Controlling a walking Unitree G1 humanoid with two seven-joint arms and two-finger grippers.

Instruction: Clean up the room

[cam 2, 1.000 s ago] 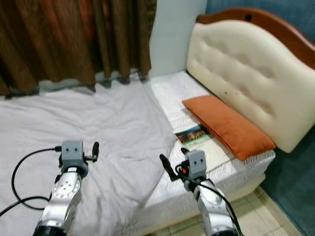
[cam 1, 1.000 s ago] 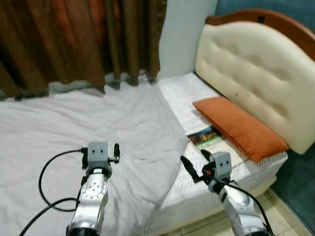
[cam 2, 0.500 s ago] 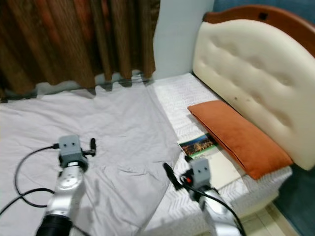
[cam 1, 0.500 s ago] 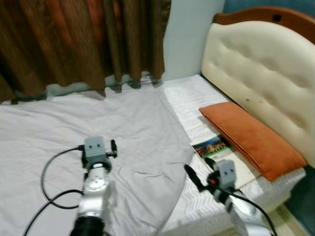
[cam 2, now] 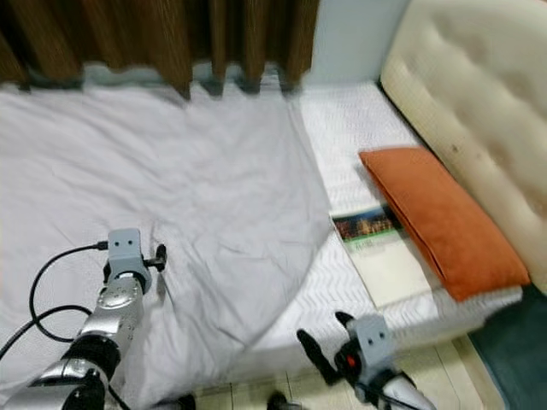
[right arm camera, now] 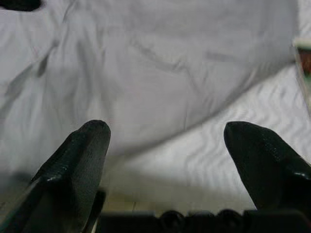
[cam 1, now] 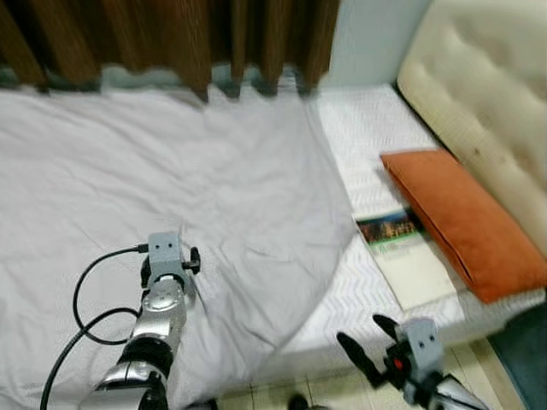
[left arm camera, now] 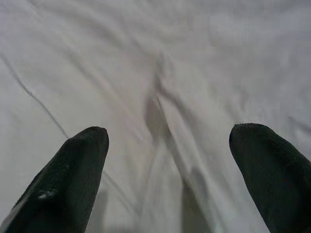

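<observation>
Where it drapes the mattress [cam 1: 376,145], grey sheet [cam 1: 171,188] lies wrinkled.

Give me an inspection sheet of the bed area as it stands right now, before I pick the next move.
Surface: bed with white mattress partly bare on the headboard side.
Job's things: grey sheet, wrinkled, covering most of the bed, its edge short of the pillow side.
Clutter: book flat on the mattress, one edge tucked under the orange pillow.
Grippers: left gripper open over the sheet; right gripper open, low at the bed's near edge.
Cables: black cable looping from the left arm over the sheet.
Surroundings: brown curtain, padded headboard, tiled floor.
</observation>
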